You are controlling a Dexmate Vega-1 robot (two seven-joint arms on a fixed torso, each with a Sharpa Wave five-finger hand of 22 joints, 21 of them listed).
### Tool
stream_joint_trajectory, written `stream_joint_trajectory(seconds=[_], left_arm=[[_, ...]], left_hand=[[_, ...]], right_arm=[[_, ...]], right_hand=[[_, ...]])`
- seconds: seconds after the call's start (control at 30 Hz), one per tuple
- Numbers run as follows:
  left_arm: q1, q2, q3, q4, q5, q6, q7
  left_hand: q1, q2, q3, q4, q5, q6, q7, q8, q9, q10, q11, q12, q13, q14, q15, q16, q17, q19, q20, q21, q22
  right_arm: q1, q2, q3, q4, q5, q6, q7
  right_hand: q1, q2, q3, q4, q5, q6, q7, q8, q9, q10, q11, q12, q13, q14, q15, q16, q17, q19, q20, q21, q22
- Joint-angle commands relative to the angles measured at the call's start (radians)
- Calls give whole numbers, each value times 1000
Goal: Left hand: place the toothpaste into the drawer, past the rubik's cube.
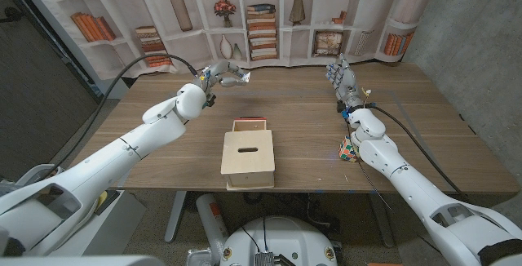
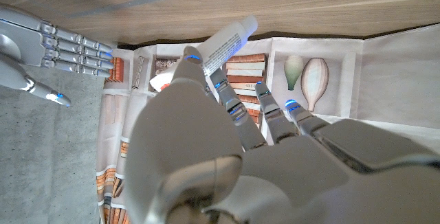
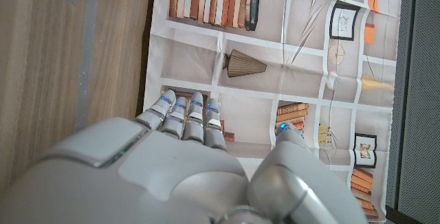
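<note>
Left hand (image 1: 218,76) first: we see it raised over the far part of the wooden table (image 1: 163,148), beyond the drawer, its fingers closed round the toothpaste (image 1: 236,76); from the left wrist view the white tube (image 2: 229,42) juts out between the fingers (image 2: 194,73), with blue print on its side. We make out the small wooden drawer box (image 1: 249,158) at the middle of the table, a slot in its top, and the drawer (image 1: 250,124) pulled open at its far side — the toothpaste is held beyond and left of it, clear of the opening. Our right hand (image 1: 343,77) stands near the far right of the table, fingers straight and together, holding nothing; the rubik's cube (image 1: 349,148) sits by the right forearm, well apart from the drawer. Behind the table hangs a printed bookshelf backdrop (image 1: 261,13).
</note>
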Motion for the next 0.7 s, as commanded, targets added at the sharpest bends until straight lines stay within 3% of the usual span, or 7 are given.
stream_joint_trajectory(seconds=[0.03,0.1,0.4,0.7], left_arm=[[28,0,-41,3,-81,-82,19],[30,-4,-42,-5,-83,-61,21],[45,4,-70,7,-155,-121,5],[68,21,-74,-18,-152,-119,19]], left_hand=[[15,1,-4,0,-3,12,3,-3,2,11,-1,1,3,7,-148,-1,2,-1,0,1,2],[15,1,-4,0,-3,12,3,-4,2,11,-1,1,3,8,-148,-1,2,-1,0,1,2],[24,10,1,-2,-3,14,2,-5,2,12,-2,0,4,12,-149,1,2,0,4,2,3],[27,12,2,-3,-5,14,3,-7,2,12,-2,0,3,14,-147,1,2,-1,6,2,3]], right_arm=[[1,-2,-2,-8,-8,-1,-9],[2,-2,-2,-7,-8,-1,-7],[2,-8,1,-16,-12,1,-12],[1,-11,2,-21,-11,-2,-11]], right_hand=[[-1,6,2,-2,-1,6,-2,0,2,8,1,3,5,12,-2,-1,4,6,-2,-3,5],[0,6,1,-2,-1,6,-2,0,2,8,1,3,5,12,-3,-1,4,6,-2,-3,5],[0,7,1,-4,-1,8,-3,1,2,12,1,5,5,14,-5,-1,3,12,-5,-5,5],[0,7,0,-4,-1,10,-5,1,2,14,1,5,6,15,-5,-1,3,14,-5,-7,5]])
